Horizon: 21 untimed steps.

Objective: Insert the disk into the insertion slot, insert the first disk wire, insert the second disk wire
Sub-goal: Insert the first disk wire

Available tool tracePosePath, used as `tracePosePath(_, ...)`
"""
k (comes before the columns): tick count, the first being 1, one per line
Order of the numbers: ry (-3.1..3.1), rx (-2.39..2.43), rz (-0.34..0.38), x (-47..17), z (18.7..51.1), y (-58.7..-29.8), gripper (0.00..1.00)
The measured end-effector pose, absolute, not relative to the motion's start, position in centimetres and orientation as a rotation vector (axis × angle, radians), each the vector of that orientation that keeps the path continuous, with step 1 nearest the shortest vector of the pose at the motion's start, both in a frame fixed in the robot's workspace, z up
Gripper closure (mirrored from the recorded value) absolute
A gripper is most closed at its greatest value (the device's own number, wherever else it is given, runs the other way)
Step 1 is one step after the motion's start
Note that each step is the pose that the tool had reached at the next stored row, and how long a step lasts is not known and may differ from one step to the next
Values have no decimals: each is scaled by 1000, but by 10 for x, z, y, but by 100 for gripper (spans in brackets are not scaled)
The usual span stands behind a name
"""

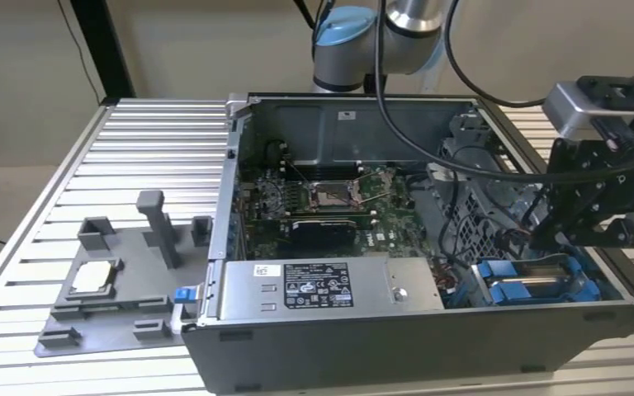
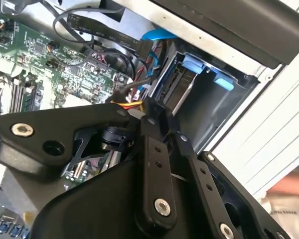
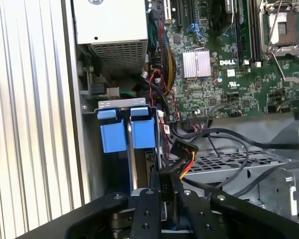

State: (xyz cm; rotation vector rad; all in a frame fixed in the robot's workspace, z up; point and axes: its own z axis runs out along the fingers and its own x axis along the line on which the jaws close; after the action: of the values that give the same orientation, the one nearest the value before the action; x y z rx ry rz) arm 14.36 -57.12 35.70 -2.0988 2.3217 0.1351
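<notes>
**Gripper clamped on a disk wire above the loaded bay**

The black two-fingered gripper (image 3: pixel 167 191) has its fingers pressed together on the black plug of a disk wire (image 3: pixel 185 160), a bundle of yellow, red and black strands that curls away toward the board. The plug hangs just beside the disk (image 3: pixel 142 132), a silver-grey drive in a bright blue plastic carrier. Whether plug and drive touch cannot be told.

The disk sits inside the insertion slot (image 3: pixel 120 103), a grey metal bay at one corner of the case, with the carrier's two blue tabs showing.

In the exterior view the gripper is over the right end of the open dark grey computer case (image 1: pixel 405 346). Inside the case lie a green motherboard (image 1: pixel 328 198) and a silver power supply box (image 1: pixel 328 285).

The case stands on a ribbed aluminium table (image 1: pixel 152 165). On the exterior view's left a grey plastic fixture tray (image 1: pixel 108 322) holds a small silver square chip (image 1: pixel 92 276).
</notes>
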Motion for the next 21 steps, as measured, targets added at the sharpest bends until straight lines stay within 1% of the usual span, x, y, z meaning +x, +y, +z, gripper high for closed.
tracePosePath(7,2334,-2109,109,152,349,-571,100)
tracePosePath(21,2273,-2181,103,160,339,-571,100)
